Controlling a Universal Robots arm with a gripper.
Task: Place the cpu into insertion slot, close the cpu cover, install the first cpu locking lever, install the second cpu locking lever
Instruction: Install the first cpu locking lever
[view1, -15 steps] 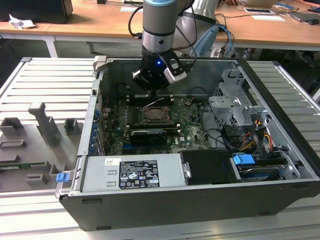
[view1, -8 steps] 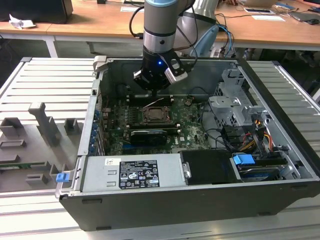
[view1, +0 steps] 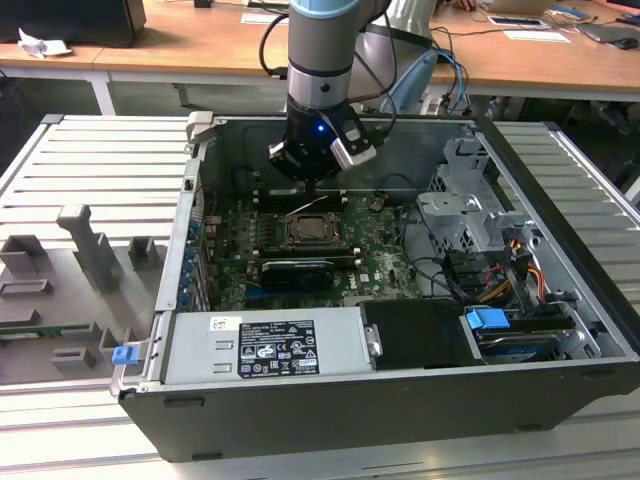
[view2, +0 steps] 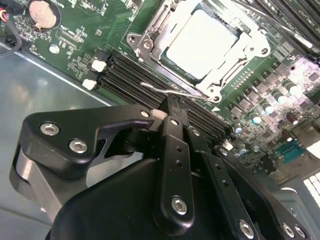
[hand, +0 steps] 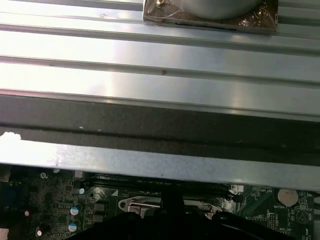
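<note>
Cpu (view2: 202, 42) sits in the slot (view1: 316, 232) with the cover (view2: 243, 54) lying over it. End effector (view2: 171, 107), fingers together, hangs just beside the slot, its tip at a thin wire lever (view2: 162, 89).

a pale silver-grey square cpu (view2: 202, 42) gleams within its silvery metal cpu cover (view2: 252, 47), on a green circuit board (view2: 75, 47) dotted with white print and crossed by long black slots (view2: 132, 67). the matte black gripper (view2: 170, 107) is studded with silver screw heads (view2: 50, 129). across the dark grey case (view1: 400, 400): a bright blue plastic tab (view1: 488, 322), red, yellow and orange wires (view1: 530, 272), a grey metal box (view1: 335, 350) with a black-and-white label, and a pale grey ribbed table (view1: 90, 150).
</note>
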